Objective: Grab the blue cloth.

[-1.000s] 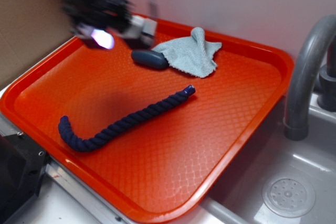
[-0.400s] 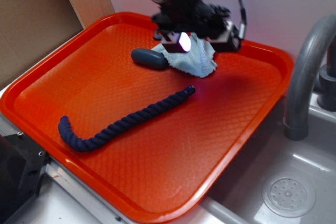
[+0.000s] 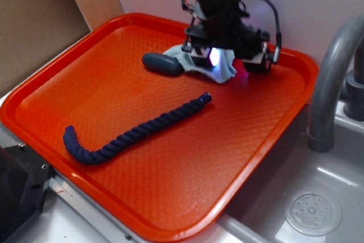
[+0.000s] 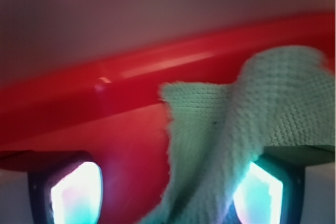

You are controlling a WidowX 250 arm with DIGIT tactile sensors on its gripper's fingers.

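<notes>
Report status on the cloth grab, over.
Tool open, low over the cloth. Cloth on the tray by the back rim, part between the fingers, not gripped. Grey lump touching cloth's left edge; rope apart.
</notes>
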